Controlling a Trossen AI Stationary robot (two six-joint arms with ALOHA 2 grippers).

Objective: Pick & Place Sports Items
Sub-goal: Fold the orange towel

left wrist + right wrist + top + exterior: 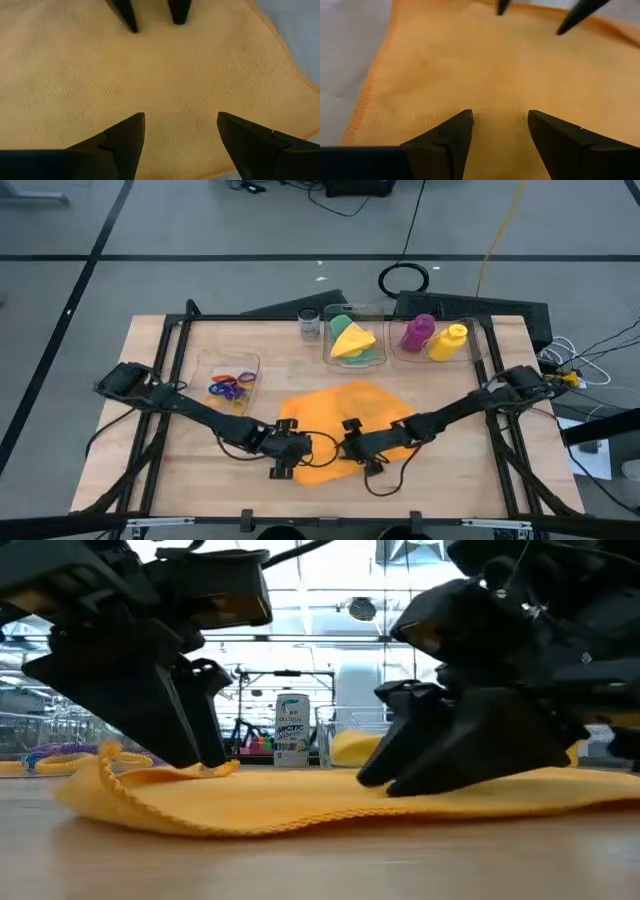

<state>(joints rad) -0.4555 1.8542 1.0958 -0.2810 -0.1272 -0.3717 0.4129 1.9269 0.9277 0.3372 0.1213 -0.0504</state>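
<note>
An orange cloth (345, 420) lies spread on the wooden table (500, 470), its left end (105, 765) curled up a little. My left gripper (290, 457) stands open over the cloth's near left part, fingers slanting down. My right gripper (357, 448) stands open over its near middle and faces the left one. Each wrist view shows flat orange cloth (165, 75) (490, 65) between the fingers. Green and yellow cloths (352, 340) lie in a clear box. Purple and yellow bottles (433, 338) lie in another. My left gripper has its open fingertips (205, 758) down at the cloth's top, near its left end, coming from above at a slant. The tips are in sight, but I cannot tell whether they touch. My right gripper rests its open fingertips (378, 780) on the cloth's top (400, 792), slanting down from the table's right. The cloth lies flat between the fingers, not gathered.
A clear box with coloured rings (232, 385) stands left of the cloth. A drink can stands at the far edge beside the boxes. Bare wood lies along the near edge and at the right. Black frame bars (165, 380) run along both sides.
</note>
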